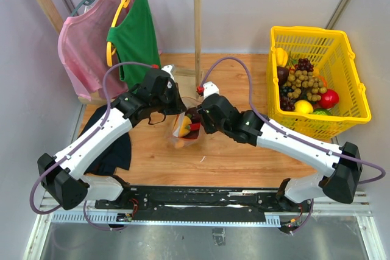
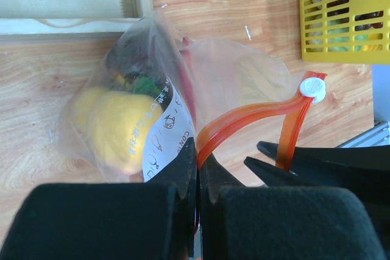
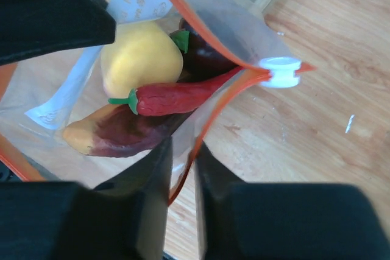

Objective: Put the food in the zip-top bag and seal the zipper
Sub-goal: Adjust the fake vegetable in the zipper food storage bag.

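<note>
Top external view: both arms meet over the middle of the wooden table (image 1: pixel 231 158). The left gripper (image 1: pixel 178 114) and the right gripper (image 1: pixel 196 120) are on either side of the zip-top bag (image 1: pixel 178 142), which hangs above the wood with the food (image 1: pixel 184 127) inside. A yellow basket (image 1: pixel 317 127) of other toy produce stands well apart at the right. Left wrist view: the left fingers (image 2: pixel 183 170) are pressed together on the zipper (image 2: pixel 244 119). Its orange-red strip comes out from between them and curves to a white slider (image 2: pixel 312 87). A yellow fruit (image 2: pixel 116 129) shows through the plastic beside the white label (image 2: pixel 166 127). Right wrist view: the bag's mouth gapes, with a red pepper (image 3: pixel 183 95) and a dark purple fruit (image 3: pixel 207 53) inside. The right fingers (image 3: pixel 213 178) stand close on either side of the strip with a narrow gap between them; whether they press it cannot be told.
</note>
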You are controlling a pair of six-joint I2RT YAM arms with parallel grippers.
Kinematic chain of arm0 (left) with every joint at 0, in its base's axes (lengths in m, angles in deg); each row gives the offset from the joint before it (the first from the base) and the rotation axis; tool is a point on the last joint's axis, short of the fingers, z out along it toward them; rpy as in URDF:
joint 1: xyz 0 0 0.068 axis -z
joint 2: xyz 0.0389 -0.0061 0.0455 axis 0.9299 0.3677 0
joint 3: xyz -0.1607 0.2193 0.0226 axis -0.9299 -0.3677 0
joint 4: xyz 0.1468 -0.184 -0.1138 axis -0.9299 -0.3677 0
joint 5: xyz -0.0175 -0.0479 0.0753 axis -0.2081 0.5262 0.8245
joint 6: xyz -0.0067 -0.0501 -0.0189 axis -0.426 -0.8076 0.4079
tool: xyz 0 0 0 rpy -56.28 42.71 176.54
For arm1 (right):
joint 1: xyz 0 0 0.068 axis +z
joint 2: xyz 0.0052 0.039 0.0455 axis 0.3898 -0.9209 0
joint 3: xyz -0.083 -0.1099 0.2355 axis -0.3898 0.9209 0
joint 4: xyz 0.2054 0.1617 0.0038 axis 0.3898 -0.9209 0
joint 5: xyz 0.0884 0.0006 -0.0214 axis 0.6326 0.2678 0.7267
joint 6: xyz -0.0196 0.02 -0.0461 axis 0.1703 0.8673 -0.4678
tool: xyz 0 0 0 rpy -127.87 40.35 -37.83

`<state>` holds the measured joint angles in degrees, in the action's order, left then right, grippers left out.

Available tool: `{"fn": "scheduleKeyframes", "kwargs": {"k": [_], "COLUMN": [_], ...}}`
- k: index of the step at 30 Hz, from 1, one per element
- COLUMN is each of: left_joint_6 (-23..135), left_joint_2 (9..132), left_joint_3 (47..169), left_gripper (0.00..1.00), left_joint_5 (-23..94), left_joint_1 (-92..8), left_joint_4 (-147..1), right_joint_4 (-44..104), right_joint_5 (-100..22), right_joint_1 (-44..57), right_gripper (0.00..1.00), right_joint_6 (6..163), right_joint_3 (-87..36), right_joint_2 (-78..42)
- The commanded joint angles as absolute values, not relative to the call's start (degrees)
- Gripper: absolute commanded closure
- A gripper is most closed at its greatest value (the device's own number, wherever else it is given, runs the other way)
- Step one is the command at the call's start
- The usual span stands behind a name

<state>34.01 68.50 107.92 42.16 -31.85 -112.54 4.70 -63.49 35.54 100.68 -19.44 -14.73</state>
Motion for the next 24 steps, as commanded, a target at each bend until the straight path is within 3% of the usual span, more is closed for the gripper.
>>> {"fn": "scheduleKeyframes", "kwargs": {"k": [1,3,15,18,21,24], "left_joint_6": [35.33,36.25,39.97,40.52,40.86,41.01], "left_joint_2": [65.98,65.79,64.78,64.38,65.08,65.42], "left_joint_3": [108.65,108.99,113.84,115.48,118.08,119.21], "left_gripper": [0.99,0.99,0.84,0.87,0.99,1.0], "left_joint_5": [45.46,46.96,49.59,50.21,52.06,53.18], "left_joint_1": [-31.78,-31.78,-31.64,-31.1,-30.67,-30.25], "left_joint_4": [-113.97,-115.43,-124.25,-125.71,-128.32,-129.41], "right_joint_4": [5.29,4.71,-4.58,-5.05,-6.57,-8.07], "right_joint_5": [-63.68,-63.39,-57.21,-56.59,-54.35,-51.93], "right_joint_1": [33.9,33.44,29.32,28.31,26.13,25.06], "right_gripper": [0.9,0.99,0.99,0.99,0.99,0.99], "right_joint_6": [101.66,100.55,93.99,93.02,91.71,90.48], "right_joint_3": [-21.04,-21.61,-30.44,-31.25,-32.93,-34.72], "right_joint_2": [-14.73,-14.21,-14.57,-14.97,-16.55,-17.98]}}
